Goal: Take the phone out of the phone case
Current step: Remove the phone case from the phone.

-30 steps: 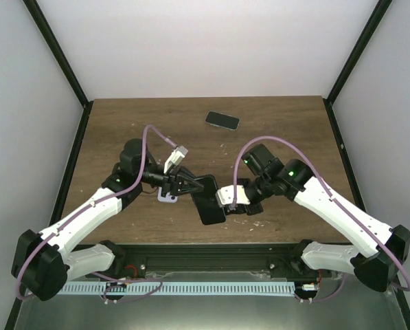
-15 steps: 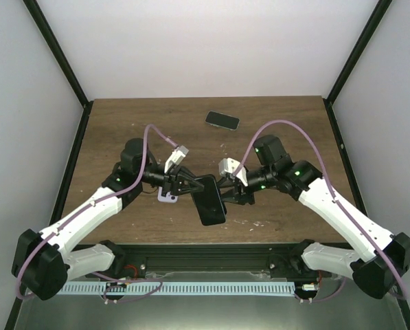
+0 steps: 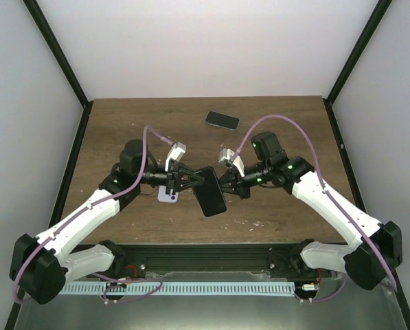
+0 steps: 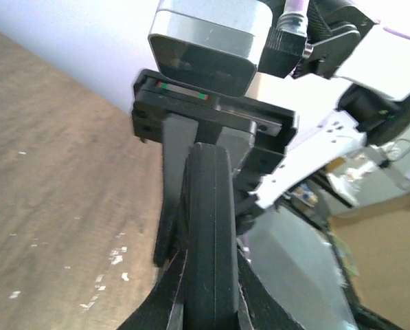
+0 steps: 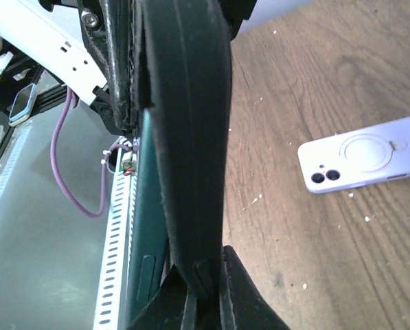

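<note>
A black cased phone hangs in the air over the middle of the table, held from both sides. My left gripper is shut on its left edge; in the left wrist view the black edge runs up between the fingers. My right gripper is shut on its right edge; in the right wrist view the black rim stands between the fingers, with a dark green slab close beside it. I cannot tell case from phone there.
A lilac phone lies flat on the table under my left gripper, also in the right wrist view. A dark phone lies at the back of the table. The table's near edge rail is close below.
My right gripper has swung from the black phone's lower right corner up to its right edge and closed there. The phone has shifted a little toward the back of the table and tilted slightly. The left arm has barely moved.
</note>
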Motion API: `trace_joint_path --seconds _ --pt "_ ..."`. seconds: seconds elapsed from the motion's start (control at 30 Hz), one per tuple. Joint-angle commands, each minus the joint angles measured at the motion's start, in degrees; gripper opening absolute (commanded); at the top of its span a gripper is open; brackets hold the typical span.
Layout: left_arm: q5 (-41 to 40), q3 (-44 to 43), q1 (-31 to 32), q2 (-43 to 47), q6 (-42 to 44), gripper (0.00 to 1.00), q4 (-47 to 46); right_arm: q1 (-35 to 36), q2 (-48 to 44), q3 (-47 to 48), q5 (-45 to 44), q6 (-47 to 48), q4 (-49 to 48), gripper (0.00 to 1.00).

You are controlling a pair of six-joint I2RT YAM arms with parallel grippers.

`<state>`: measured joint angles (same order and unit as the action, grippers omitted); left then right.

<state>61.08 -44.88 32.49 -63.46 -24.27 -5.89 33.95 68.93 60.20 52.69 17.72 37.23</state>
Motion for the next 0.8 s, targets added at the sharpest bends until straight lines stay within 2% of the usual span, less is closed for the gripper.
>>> trace_joint_path --seconds 0.0,0.03,0.13,0.2,0.27,0.4,0.5,0.63,0.77 --pt "-13.82 -1.61 1.56 0.72 2.49 0.00 4.82 -1.49 -1.88 -1.70 6.43 -5.90 -11.55 0.01" --pt "-17.26 -1.90 1.42 0.64 2.55 0.01 5.20 -2.36 -2.39 -3.31 7.29 -7.56 -12.85 0.01" --pt "-27.24 -2.45 1.13 -0.31 1.78 0.34 4.09 -5.69 -3.02 -9.34 6.70 -14.39 -18.72 0.01" --pt "-32.56 -3.00 0.83 -1.11 1.35 0.51 3.36 -8.67 -2.36 -13.75 7.12 -18.74 -23.03 0.01" --pt "-40.56 -3.76 0.85 -1.69 1.25 0.59 4.34 -11.91 -0.99 -17.42 8.44 -22.64 -26.82 0.01" --pt "-53.01 -3.54 0.89 -2.74 0.37 0.63 6.32 -16.18 2.90 -22.10 6.47 -27.26 -30.71 0.01" --pt "-55.14 -2.18 2.26 -3.99 -1.16 0.63 7.26 -17.45 7.42 -22.42 2.50 -29.97 -31.09 0.01" --pt "-61.89 -1.12 9.80 -5.43 0.45 0.60 9.94 -17.86 12.63 -19.76 -6.54 -35.69 -28.30 0.01" --pt "-68.95 -2.17 18.61 -8.79 2.16 0.55 14.36 -17.84 15.29 -19.48 -10.99 -40.73 -26.77 0.01"
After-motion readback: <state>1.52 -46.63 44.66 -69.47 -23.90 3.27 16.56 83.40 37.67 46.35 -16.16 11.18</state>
